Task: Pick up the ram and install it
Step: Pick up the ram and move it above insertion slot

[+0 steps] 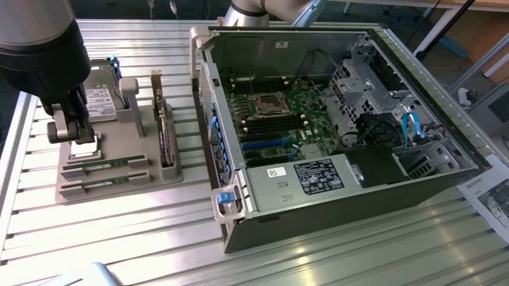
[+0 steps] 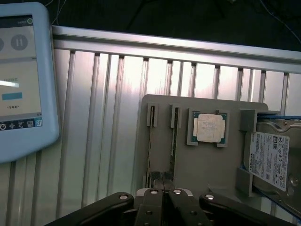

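Grey tray (image 1: 119,192): tool (image 2: 163,189) pinched together, hovering over ram (image 1: 107,161) ends near tray edge.

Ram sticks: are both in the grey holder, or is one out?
Both in: the exterior view shows the two ram sticks lying in their slots on the grey holder, none in the tool.
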### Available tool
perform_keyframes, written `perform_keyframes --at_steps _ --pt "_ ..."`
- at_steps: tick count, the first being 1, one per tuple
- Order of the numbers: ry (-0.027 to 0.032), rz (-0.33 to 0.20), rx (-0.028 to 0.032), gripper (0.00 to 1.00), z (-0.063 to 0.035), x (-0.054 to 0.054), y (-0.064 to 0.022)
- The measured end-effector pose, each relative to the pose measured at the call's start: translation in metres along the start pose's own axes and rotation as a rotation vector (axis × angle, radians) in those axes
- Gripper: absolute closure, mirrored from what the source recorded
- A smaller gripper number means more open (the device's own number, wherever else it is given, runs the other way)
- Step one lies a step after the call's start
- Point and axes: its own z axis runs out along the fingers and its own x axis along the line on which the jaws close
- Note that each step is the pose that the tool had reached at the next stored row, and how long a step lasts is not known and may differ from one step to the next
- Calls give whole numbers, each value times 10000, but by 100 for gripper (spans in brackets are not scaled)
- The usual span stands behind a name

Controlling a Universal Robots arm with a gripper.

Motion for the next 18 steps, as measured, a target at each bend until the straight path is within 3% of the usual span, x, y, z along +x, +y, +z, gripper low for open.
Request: perform_keyframes --at_steps 2,3,11,13,18 --pt "0 0 0 83 0 0 0" --pt "0 0 0 76 0 0 0" --pt "-3 0 6 76 6 0 0" --pt "-11 -2 44 76 45 3 -1" --pt "-11 -3 72 76 171 20 -5"
